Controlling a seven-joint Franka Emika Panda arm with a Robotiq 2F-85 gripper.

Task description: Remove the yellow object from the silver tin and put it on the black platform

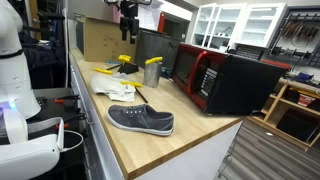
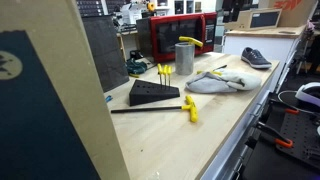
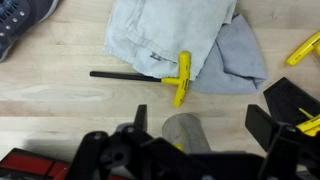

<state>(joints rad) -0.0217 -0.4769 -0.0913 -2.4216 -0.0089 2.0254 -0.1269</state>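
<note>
Both jaws of the gripper (image 3: 200, 118) stand wide apart, gripping nothing. They show at the bottom of the wrist view w/ the silver tin (image 3: 185, 132) visible btwn them, lower down on the desk (image 3: 60, 100). In an exterior view the gripper hangs high over the far part of the desk, well clear of everything on it. The yellow object (image 2: 190, 42) sits in the tin, its bent top sticking out over the rim; both exterior views show it there. The black platform (image 2: 153, 93) lies near-left of the tin in that view, apart from it, w/ small yellow bits (image 2: 163, 70) standing up at its far end. Just nearer than the platform is a yellow T-handle tool (image 2: 190, 108) w/ a long black shaft, flat on the desk. A grey cloth (image 2: 215, 82) lies right of the tin — touching or only close, can't tell. A grey shoe (image 1: 140, 120) lies at the near end in an exterior view, well apart from the tin. A black-and-red microwave (image 1: 225, 80) stands right of the tin there.
</note>
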